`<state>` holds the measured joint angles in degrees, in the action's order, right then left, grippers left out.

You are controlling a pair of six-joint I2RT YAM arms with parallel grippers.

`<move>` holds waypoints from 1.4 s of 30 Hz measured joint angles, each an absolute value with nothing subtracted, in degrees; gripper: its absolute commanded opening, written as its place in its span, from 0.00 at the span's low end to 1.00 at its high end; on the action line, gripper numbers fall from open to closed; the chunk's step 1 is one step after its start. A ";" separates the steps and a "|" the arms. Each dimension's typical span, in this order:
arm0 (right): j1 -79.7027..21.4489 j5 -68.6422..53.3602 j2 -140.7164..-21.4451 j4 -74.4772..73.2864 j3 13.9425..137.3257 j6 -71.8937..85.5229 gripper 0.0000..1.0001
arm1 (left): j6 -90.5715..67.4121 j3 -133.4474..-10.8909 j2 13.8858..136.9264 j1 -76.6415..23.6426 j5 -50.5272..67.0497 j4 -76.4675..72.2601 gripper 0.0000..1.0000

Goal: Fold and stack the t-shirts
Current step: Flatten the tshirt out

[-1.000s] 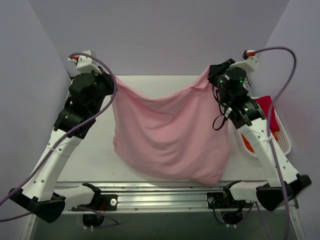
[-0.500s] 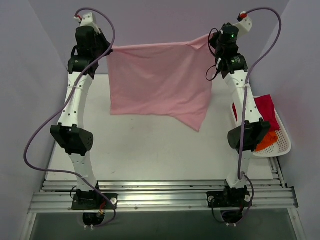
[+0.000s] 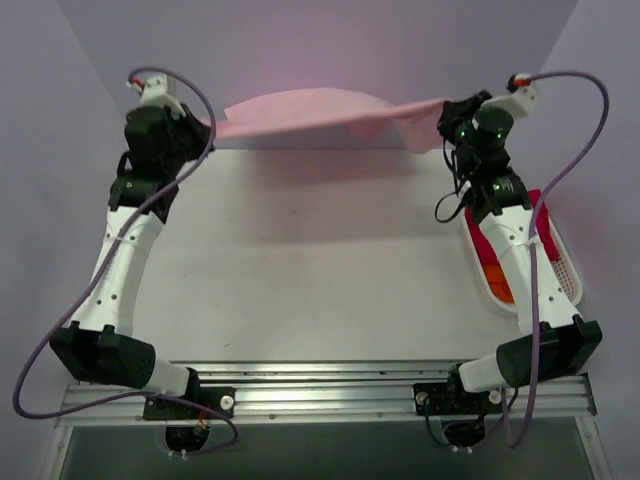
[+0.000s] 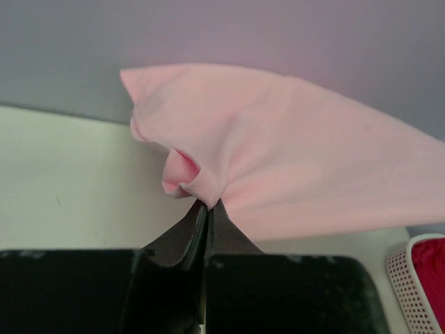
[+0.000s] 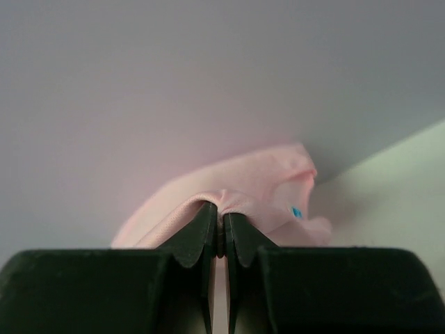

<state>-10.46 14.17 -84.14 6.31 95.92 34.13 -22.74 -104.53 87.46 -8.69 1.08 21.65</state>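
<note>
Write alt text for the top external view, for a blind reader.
A light pink cloth t-shirt hangs stretched above the white table, the left gripper and the right gripper each shut on one end. A white mesh basket holding red cloth sits at right.

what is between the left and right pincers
The light pink t-shirt, held in the air from left pincer to right pincer, seen in the top external view.
</note>
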 measured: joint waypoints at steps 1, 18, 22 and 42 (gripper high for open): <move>-10.46 13.78 -82.15 6.28 91.31 34.89 0.00 | -23.49 -98.35 84.99 -8.69 1.06 20.88 0.02; -14.13 7.09 -60.10 -10.35 42.52 47.42 0.36 | -39.62 -37.74 63.94 -17.28 -3.44 20.27 0.60; -14.81 7.14 -57.41 -12.86 41.23 48.40 0.81 | -41.50 -34.92 61.65 -17.56 -4.45 20.58 0.94; -19.97 10.79 -59.72 -5.58 39.64 47.99 0.87 | -43.24 -36.27 64.69 -19.07 -9.08 19.66 0.94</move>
<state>-19.97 10.79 -59.72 -5.58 39.64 47.99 -43.24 -36.27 64.69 -19.07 -9.08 19.66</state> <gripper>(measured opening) 0.891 0.939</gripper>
